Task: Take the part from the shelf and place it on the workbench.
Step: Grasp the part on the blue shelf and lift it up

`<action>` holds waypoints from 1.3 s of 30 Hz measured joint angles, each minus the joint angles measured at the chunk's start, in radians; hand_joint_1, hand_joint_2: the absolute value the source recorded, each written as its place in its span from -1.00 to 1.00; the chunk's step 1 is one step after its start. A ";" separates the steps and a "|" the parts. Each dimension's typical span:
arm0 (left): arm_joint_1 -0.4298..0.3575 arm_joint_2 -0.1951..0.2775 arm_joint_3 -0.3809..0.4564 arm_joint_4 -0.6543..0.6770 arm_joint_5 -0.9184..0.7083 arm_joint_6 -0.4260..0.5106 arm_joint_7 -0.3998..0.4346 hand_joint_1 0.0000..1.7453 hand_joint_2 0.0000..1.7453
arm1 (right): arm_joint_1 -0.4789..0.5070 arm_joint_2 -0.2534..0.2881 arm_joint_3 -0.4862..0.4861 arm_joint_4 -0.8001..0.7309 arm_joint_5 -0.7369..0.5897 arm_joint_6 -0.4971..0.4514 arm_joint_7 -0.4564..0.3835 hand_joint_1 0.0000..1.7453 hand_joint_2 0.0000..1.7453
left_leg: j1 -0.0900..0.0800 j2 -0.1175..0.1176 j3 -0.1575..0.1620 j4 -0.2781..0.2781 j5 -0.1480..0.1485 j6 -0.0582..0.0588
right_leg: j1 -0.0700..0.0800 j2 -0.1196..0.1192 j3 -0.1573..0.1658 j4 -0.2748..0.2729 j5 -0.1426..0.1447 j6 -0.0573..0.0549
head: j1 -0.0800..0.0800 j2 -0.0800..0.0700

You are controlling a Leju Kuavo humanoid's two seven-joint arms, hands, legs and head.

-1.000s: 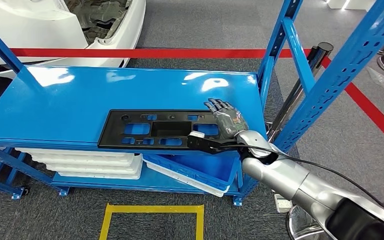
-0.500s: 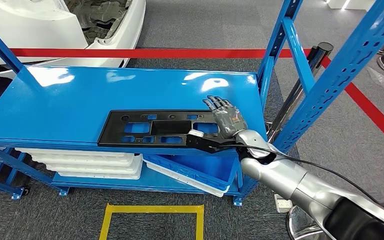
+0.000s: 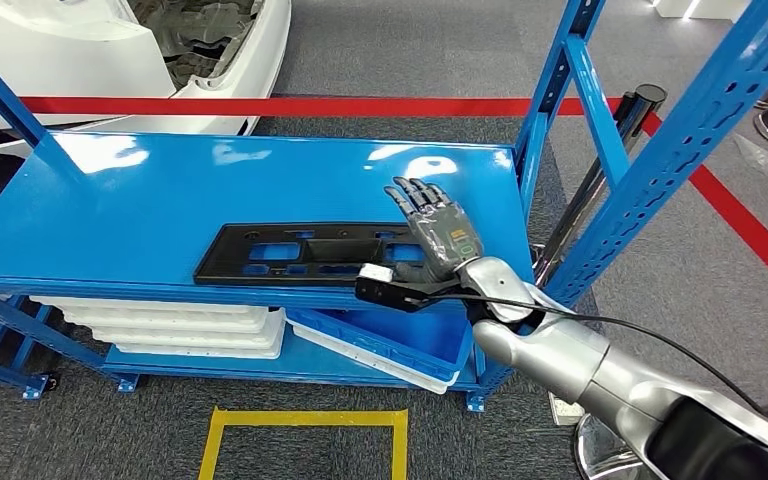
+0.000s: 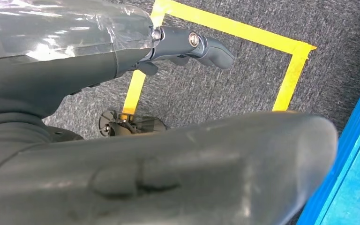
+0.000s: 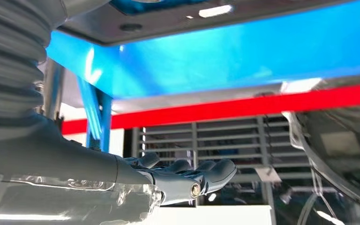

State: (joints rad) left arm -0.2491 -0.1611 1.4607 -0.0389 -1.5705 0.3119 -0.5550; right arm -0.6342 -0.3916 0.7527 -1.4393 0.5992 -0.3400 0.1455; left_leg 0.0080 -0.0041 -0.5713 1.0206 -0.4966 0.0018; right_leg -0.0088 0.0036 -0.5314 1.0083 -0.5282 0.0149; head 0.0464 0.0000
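Note:
A long black plastic part [image 3: 290,255] with several cut-outs lies near the front edge of the blue shelf top [image 3: 160,190]. My right hand [image 3: 435,235] is at the part's right end. Its fingers are stretched out and raised off the part, and its grey thumb [image 3: 375,272] is over the part's right end. In the right wrist view the straight fingers [image 5: 187,178] stand well apart from the part's dark top face. My left hand [image 4: 192,44] hangs over the floor with nothing in it.
Blue shelf uprights [image 3: 660,170] rise at the right, close to my right arm. Below the shelf top sit white trays [image 3: 180,325] and a tilted blue bin [image 3: 400,340]. A yellow taped square [image 3: 305,420] marks the floor in front. Red tape [image 3: 260,105] and a white car body [image 3: 110,50] lie behind.
My right hand has shifted left and its fingers have lifted off the part. The wrist camera has moved left too, and the part looks flatter.

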 joint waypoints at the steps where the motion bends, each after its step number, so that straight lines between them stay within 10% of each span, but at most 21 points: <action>1: 0.000 0.000 0.000 0.000 0.000 0.001 0.000 -1.00 -1.00 | 0.000 0.001 0.000 -0.012 0.005 0.000 0.002 -1.00 1.00 | 0.000 0.000 0.000 0.000 0.000 0.000 | 0.000 0.000 0.000 0.000 0.000 0.000 | 0.000 0.000; 39: 0.020 0.000 0.001 0.003 0.000 0.004 -0.005 -1.00 -1.00 | 0.104 -0.018 -0.009 -0.172 0.041 0.143 0.067 -1.00 1.00 | 0.000 0.000 0.001 0.000 0.000 0.000 | 0.000 0.001 0.000 0.000 0.000 0.000 | 0.000 0.000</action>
State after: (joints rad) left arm -0.2292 -0.1610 1.4618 -0.0355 -1.5702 0.3163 -0.5596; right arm -0.5303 -0.4100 0.7439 -1.6117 0.6401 -0.1974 0.2128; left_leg 0.0080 -0.0039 -0.5707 1.0204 -0.4967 0.0018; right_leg -0.0090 0.0041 -0.5315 1.0080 -0.5283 0.0149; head 0.0464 0.0000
